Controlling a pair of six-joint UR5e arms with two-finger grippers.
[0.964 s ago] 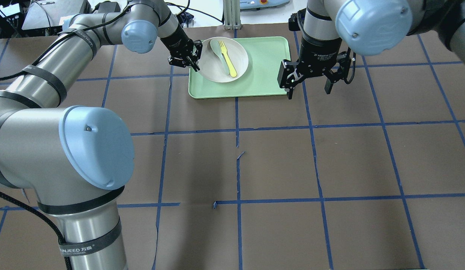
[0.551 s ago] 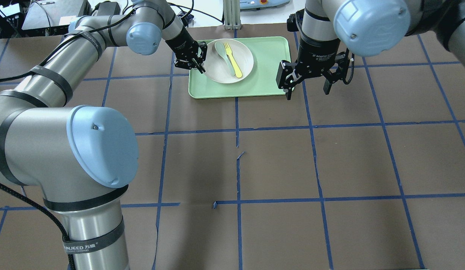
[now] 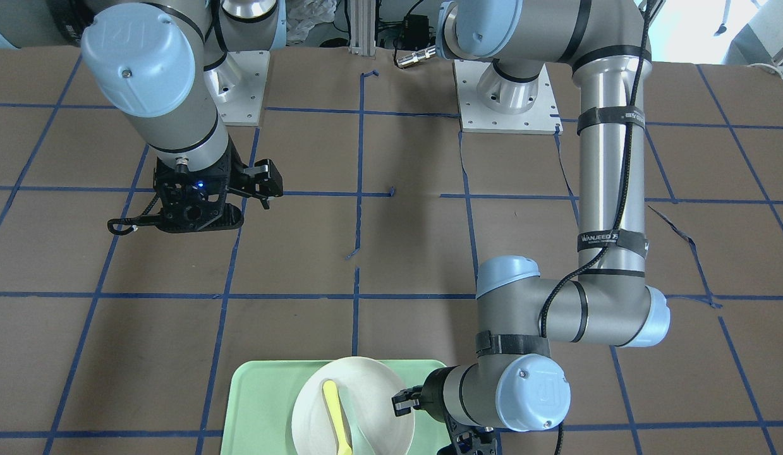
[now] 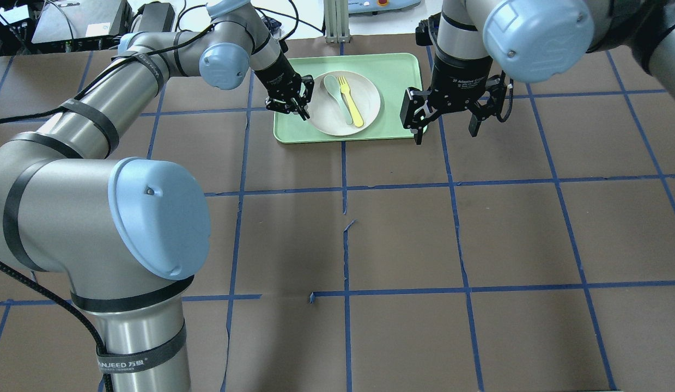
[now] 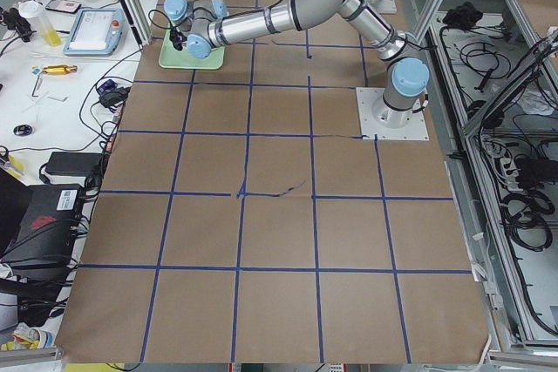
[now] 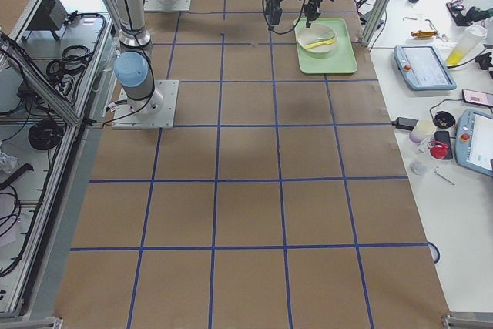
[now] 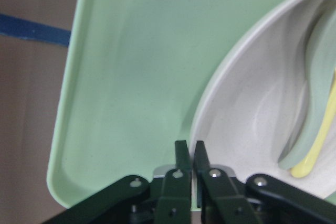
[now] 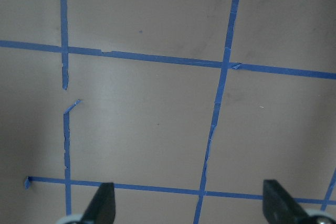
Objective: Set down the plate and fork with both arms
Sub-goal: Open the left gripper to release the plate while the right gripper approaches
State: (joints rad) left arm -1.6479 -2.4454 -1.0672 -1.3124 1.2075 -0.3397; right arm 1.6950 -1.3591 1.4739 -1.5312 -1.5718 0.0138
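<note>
The left gripper (image 4: 293, 103) is closed on the rim of the plate (image 4: 370, 95) at the plate's left edge in the overhead view. In the left wrist view its fingers (image 7: 182, 156) stand almost together, with only the thin white rim between them. One finger is on the outer side of the rim, over the tray (image 7: 131, 77), and the other is on the inner side, over the plate's hollow.

The plate sits within the outline of the mint-green tray (image 4: 397, 71), towards its left and front part. Whether the plate rests on the tray or is raised off it cannot be told.

The fork (image 4: 351, 100) lies inside the plate, tines pointing away from the robot, well apart from the gripping fingers. The grey-green spoon (image 4: 337, 95) lies just beside the fork, on its left, between it and the gripped rim.

The right gripper (image 4: 445, 128) hangs well away from the tray, above the table (image 4: 402, 234). Its fingers are spread wide apart and hold nothing; only the taped brown table surface shows between them in the right wrist view
</note>
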